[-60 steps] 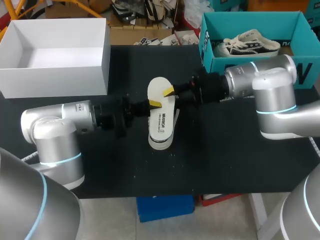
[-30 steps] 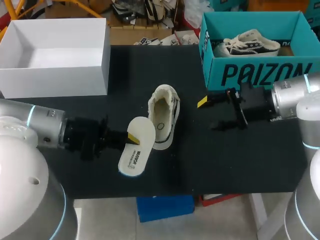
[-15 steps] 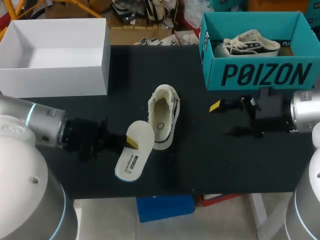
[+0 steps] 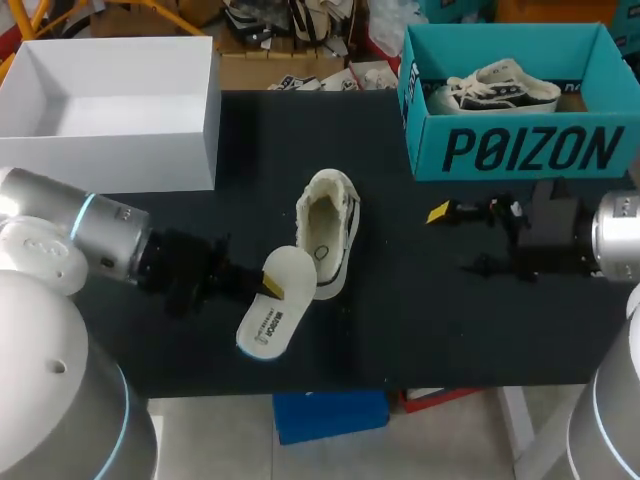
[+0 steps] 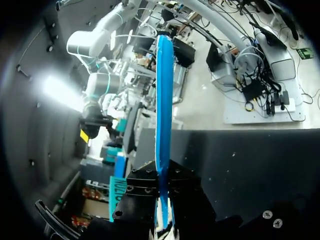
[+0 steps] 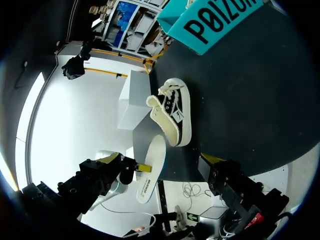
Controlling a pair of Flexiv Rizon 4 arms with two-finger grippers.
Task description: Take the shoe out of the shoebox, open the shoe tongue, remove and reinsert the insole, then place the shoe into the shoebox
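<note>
Left claw (image 4: pixel 272 288): clenched on the insole (image 4: pixel 270 312), pinching one long edge. From its wrist the insole (image 5: pixel 163 100) stands edge-on between the fingers.
Right claw (image 4: pixel 455 240): released, fingers spread, holding nothing, well to the shoe's right.
Shoe (image 4: pixel 325 232): lying on the table (image 4: pixel 400 330), mouth up, with nothing holding it.
Insole's place: just left of the shoe's heel. I cannot tell whether they touch.
Risk: with only an edge pinch, the insole could swivel or slip when pushed in. The loose shoe could also skid away.
Edges: the table's front edge lies near the insole's lower end.
Room: bare table right of the shoe. The teal shoebox (image 4: pixel 520 150) is behind-right and the white box (image 4: pixel 110 150) behind-left.
</note>
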